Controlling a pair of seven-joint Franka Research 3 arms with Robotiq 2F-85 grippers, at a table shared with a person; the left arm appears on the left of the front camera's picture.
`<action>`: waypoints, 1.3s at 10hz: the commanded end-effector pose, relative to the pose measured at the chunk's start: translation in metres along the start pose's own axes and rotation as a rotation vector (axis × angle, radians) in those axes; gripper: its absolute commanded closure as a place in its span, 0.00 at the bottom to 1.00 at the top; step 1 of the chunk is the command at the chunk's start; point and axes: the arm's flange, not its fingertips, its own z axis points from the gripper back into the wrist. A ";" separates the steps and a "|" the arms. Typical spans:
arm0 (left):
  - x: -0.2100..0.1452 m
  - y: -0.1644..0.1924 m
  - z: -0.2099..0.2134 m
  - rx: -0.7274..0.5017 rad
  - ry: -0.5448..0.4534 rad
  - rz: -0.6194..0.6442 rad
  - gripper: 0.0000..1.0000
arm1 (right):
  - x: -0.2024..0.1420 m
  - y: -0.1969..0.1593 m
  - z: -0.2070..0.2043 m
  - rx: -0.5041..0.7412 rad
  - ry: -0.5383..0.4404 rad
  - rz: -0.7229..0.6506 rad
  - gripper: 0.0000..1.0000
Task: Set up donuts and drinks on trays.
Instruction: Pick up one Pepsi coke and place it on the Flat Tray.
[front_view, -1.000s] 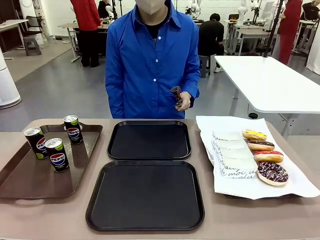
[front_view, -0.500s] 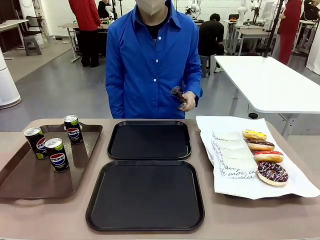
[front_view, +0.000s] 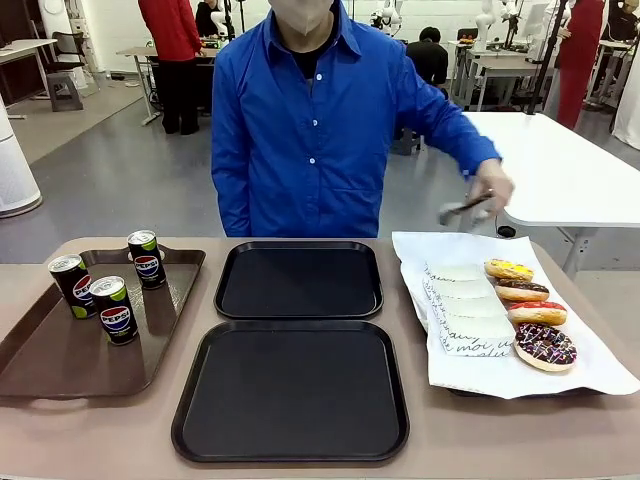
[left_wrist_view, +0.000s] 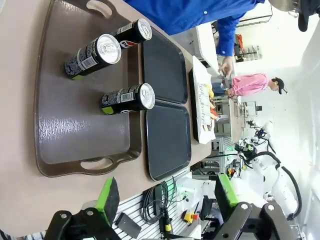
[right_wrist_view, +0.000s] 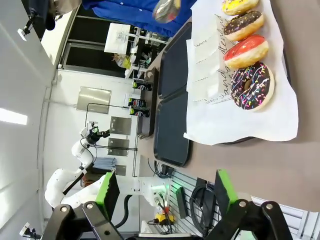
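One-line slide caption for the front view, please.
Two black trays between three cans on a brown tray and four donuts on paper; a hand holds tongs.

Grey floor stretches behind, with a white table at right and desks farther back.

left gripper is black with green pads

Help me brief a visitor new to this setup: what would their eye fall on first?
Two black trays, both bare, sit mid-table, one behind the other. Four donuts line a white paper on the right; three Pepsi cans stand on a brown tray on the left. At the far side, a person's hand holds tongs out toward the donuts.
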 end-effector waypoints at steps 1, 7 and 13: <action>0.002 0.001 0.001 -0.017 -0.013 -0.012 0.00 | 0.001 0.001 0.001 0.015 -0.003 0.007 0.00; 0.002 0.001 0.001 -0.017 -0.013 -0.012 0.00 | 0.001 0.001 0.001 0.015 -0.003 0.007 0.00; 0.036 -0.123 0.002 0.253 0.095 -0.051 0.00 | 0.001 0.001 0.001 0.015 -0.003 0.007 0.00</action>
